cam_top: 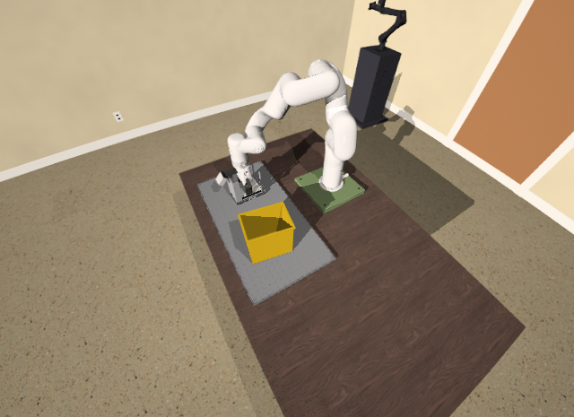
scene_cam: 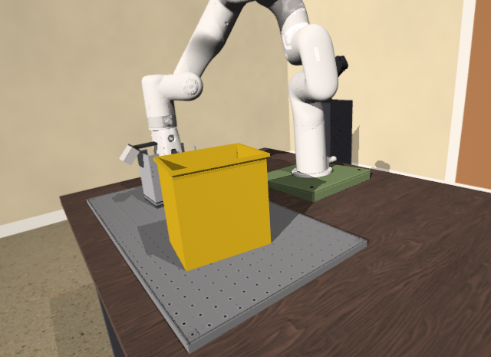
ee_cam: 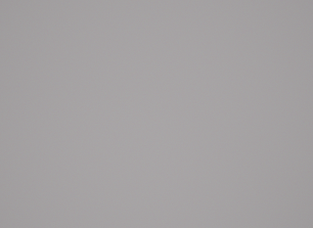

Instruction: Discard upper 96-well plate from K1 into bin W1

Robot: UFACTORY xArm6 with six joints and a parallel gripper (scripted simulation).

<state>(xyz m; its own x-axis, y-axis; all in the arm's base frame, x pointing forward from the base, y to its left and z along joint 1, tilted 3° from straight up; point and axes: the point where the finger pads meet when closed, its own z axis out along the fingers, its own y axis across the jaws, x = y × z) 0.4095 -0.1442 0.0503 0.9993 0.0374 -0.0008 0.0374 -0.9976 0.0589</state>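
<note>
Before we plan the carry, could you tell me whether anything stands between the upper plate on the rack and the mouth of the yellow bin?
Nothing visible does. The gripper is down in stack rack K1, shut on the upper plate. The yellow bin stands upright right beside the rack, mouth open; only its own rim has to be cleared.

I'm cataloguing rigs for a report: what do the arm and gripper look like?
The arm is glossy white, built of thick rounded tubular links with round joint caps, one bearing a faint circular logo. A grey band rings the wrist. It stands on a green square base plate. The gripper is pale grey with darker fingers; a small grey box on a black bracket sits beside it. No cables show.
</note>
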